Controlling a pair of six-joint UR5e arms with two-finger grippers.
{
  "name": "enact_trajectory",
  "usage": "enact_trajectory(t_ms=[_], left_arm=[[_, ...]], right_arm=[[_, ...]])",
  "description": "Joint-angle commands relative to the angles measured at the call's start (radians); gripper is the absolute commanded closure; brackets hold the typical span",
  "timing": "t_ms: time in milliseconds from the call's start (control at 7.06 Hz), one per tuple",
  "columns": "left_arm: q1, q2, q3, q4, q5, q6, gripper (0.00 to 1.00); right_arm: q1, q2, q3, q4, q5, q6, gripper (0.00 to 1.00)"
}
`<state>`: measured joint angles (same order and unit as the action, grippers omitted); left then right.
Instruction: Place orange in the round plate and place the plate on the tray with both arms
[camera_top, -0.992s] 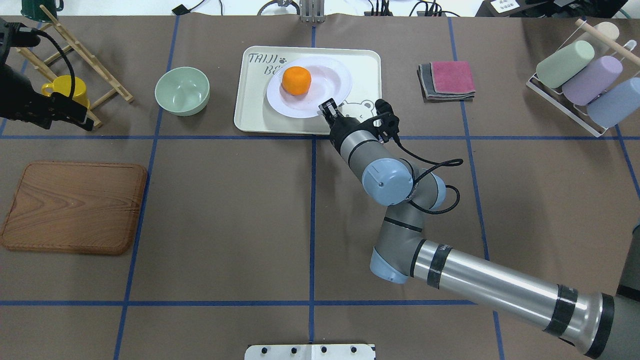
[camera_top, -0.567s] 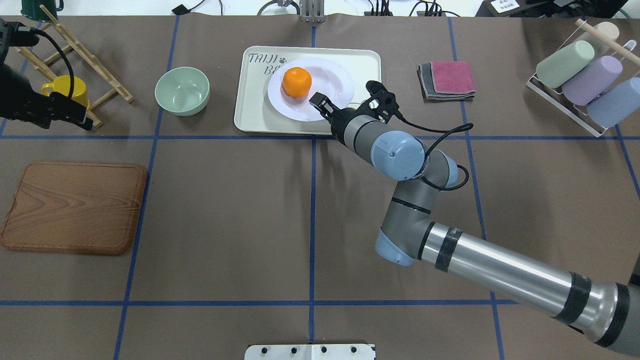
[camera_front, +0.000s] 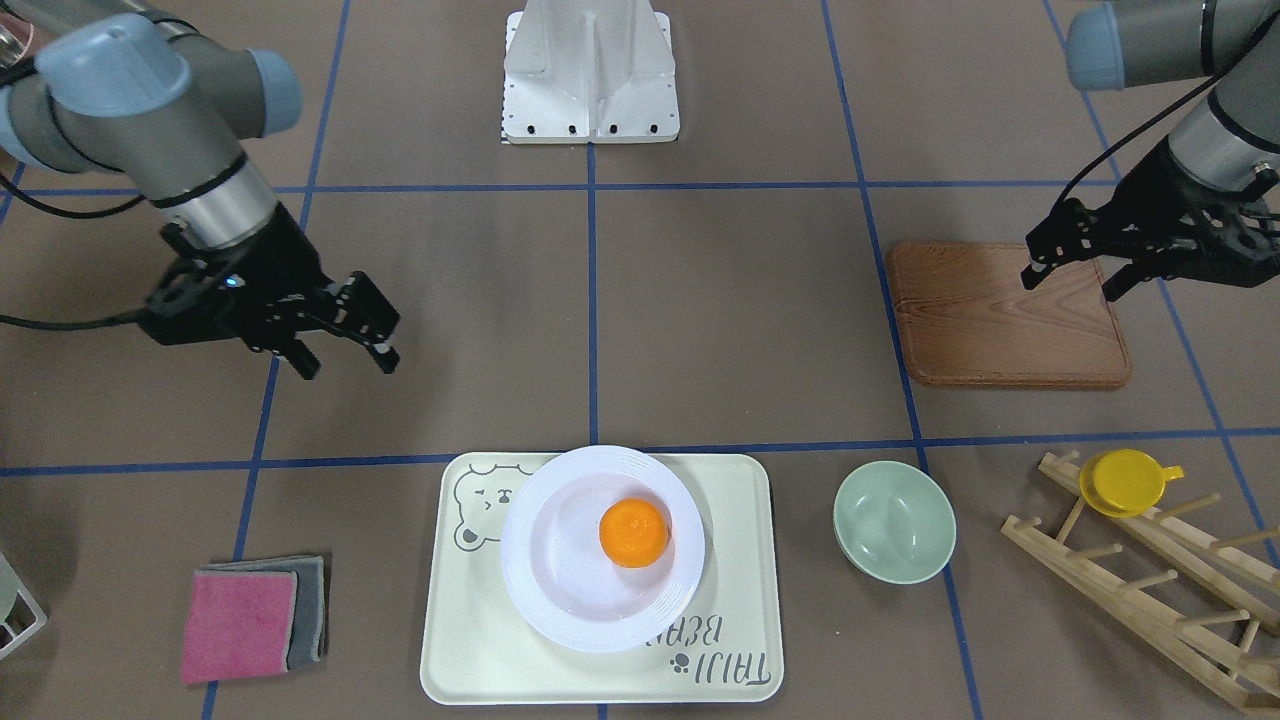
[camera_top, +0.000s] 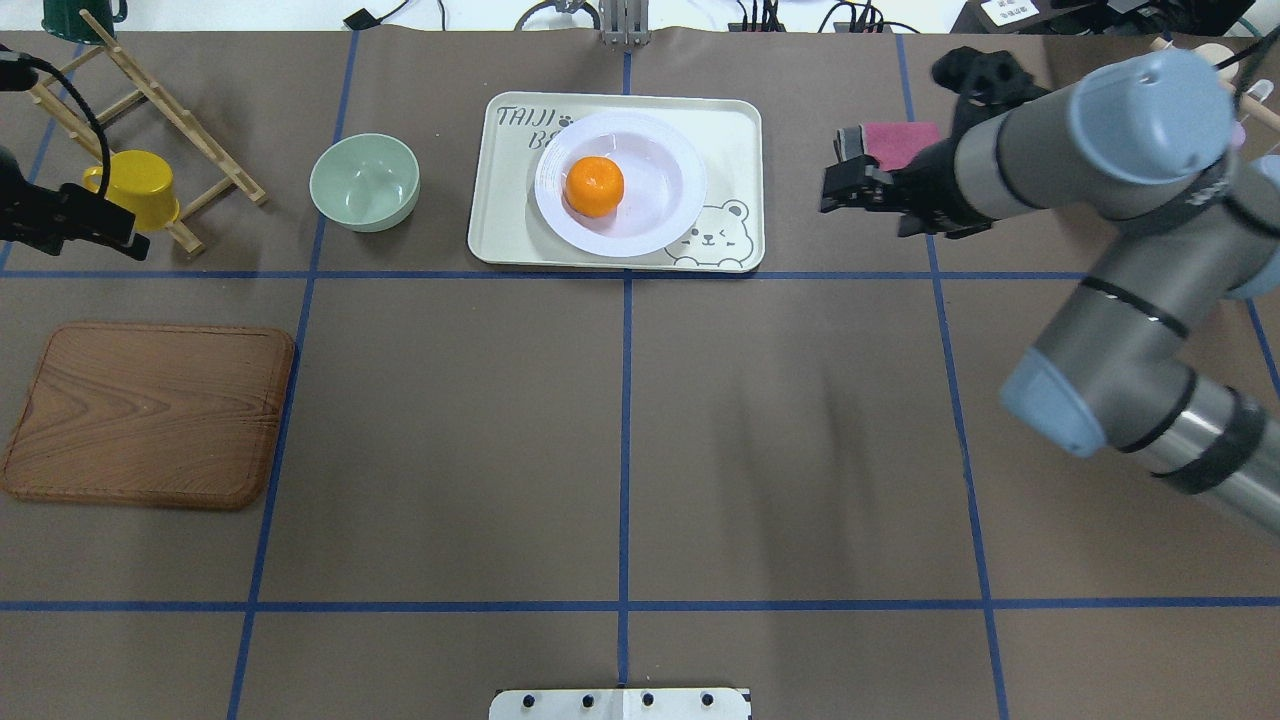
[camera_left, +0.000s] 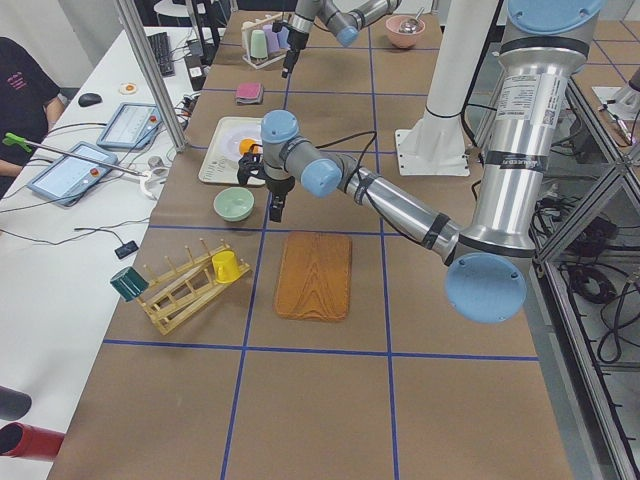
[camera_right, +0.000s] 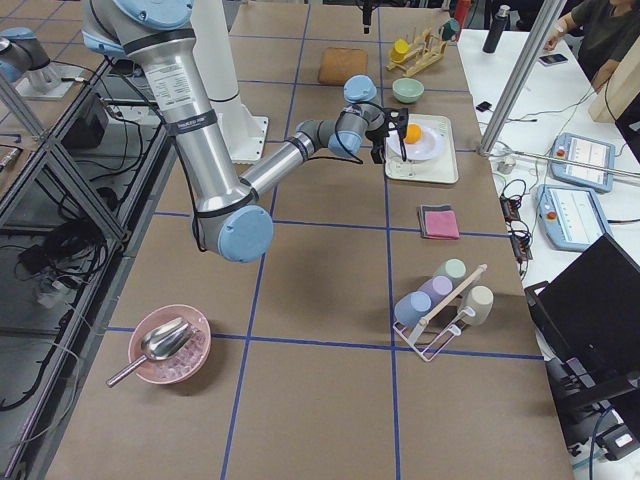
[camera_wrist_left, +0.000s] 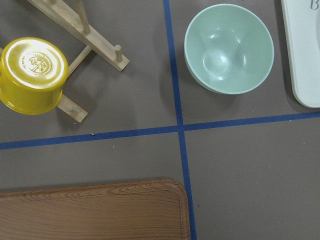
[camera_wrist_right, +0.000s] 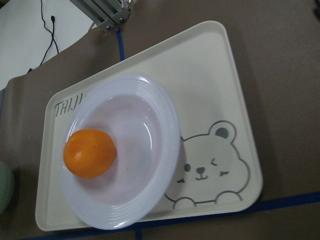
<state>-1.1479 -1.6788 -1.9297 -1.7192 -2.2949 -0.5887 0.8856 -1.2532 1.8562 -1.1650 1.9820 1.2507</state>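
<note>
The orange (camera_top: 594, 186) (camera_front: 634, 533) lies in the white round plate (camera_top: 660, 205) (camera_front: 560, 570). The plate rests on the cream bear-print tray (camera_top: 510, 235) (camera_front: 480, 640) at the far middle of the table. My right gripper (camera_front: 345, 358) (camera_top: 865, 205) hangs open and empty above the table, well to the tray's right in the overhead view. Its wrist view looks down on the orange (camera_wrist_right: 90, 153), plate (camera_wrist_right: 150, 125) and tray (camera_wrist_right: 210, 75). My left gripper (camera_front: 1070, 280) is open and empty, raised over the wooden board's edge.
A pale green bowl (camera_top: 364, 182) (camera_wrist_left: 229, 48) stands left of the tray. A yellow cup (camera_top: 140, 185) hangs on a wooden rack (camera_front: 1150, 590) at far left. The brown wooden board (camera_top: 150, 415) lies near left. Folded cloths (camera_front: 250, 620) lie beyond the right gripper.
My right gripper left the plate's near rim, rising and swinging right toward the cloths. Plate and orange stayed on the tray. My left gripper drifted slightly left.
</note>
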Motion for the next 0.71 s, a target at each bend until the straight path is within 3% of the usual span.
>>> enact_trajectory(t_ms=[0, 142, 283, 567], left_arm=[[-0.090, 0.094, 0.018, -0.002, -0.001, 0.230, 0.03], [-0.116, 0.126, 0.023, -0.002, 0.000, 0.307, 0.03], [-0.137, 0.142, 0.038, 0.001, 0.002, 0.367, 0.03], [-0.161, 0.168, 0.118, 0.018, 0.002, 0.499, 0.03]], right_arm=[[0.245, -0.223, 0.090, -0.084, 0.134, -0.361, 0.00], [0.376, -0.329, 0.078, -0.096, 0.267, -0.688, 0.00], [0.473, -0.442, 0.080, -0.111, 0.318, -0.876, 0.00], [0.536, -0.555, 0.060, -0.203, 0.308, -1.005, 0.00]])
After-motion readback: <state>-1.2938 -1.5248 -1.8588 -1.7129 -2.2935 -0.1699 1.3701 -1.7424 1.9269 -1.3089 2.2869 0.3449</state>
